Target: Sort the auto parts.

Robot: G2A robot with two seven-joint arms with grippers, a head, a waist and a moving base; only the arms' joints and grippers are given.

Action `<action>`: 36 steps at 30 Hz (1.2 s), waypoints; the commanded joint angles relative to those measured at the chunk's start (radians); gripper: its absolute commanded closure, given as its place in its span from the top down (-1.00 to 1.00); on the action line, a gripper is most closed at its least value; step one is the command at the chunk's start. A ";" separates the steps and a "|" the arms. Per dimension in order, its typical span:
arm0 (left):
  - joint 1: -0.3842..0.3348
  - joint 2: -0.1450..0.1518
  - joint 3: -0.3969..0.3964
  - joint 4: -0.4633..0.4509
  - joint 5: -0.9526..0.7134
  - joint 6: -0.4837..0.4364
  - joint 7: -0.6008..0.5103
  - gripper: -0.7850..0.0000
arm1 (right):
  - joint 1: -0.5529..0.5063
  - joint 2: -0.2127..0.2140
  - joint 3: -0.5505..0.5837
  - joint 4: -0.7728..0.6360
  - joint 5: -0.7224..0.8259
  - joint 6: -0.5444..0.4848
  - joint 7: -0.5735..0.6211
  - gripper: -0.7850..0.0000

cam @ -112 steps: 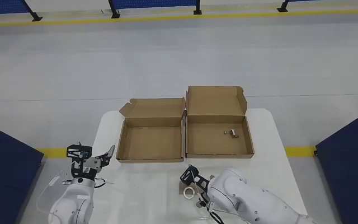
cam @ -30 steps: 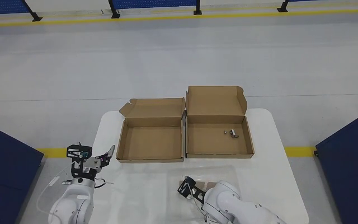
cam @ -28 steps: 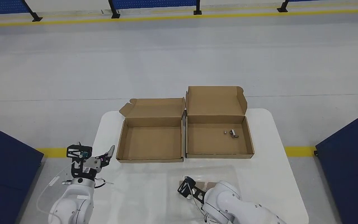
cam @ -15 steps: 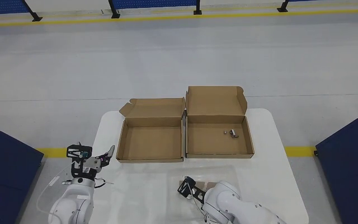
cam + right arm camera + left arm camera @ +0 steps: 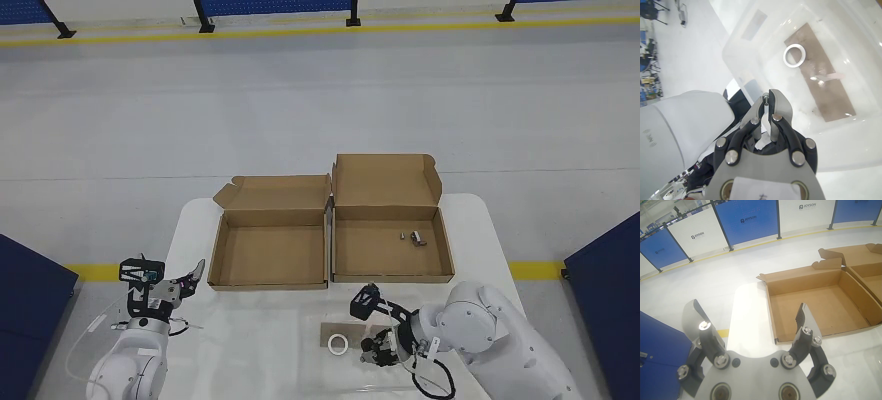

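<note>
The right gripper (image 5: 766, 98) pinches a small screw (image 5: 765, 96) just above the edge of the clear bin (image 5: 730, 62). Inside the bin a metal ring (image 5: 794, 55) lies on a brown sheet (image 5: 829, 91). The left gripper (image 5: 749, 309) hangs spread, well apart from the bin.

Left box (image 5: 268, 256) and right box (image 5: 390, 250): plain brown cardboard, on a white worktop (image 5: 250, 330). Ring (image 5: 794, 55) and screw (image 5: 765, 98): silver; sheet (image 5: 831, 94) in the clear bin (image 5: 838, 147): brown. Left hand (image 5: 751, 311) and right hand (image 5: 767, 94): silver with black ribbed pads.
</note>
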 commanded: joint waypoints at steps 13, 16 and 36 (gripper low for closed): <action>0.000 0.000 0.000 0.000 0.000 0.000 0.000 1.00 | -0.005 0.001 0.015 0.020 0.048 0.003 -0.024 -1.00; 0.000 0.000 0.000 0.000 0.000 0.000 0.000 1.00 | -0.009 0.011 0.074 0.068 0.117 -0.008 -0.005 -1.00; 0.000 0.000 0.000 0.000 0.000 0.000 0.000 1.00 | 0.054 0.181 0.054 0.305 1.033 -0.062 0.068 -1.00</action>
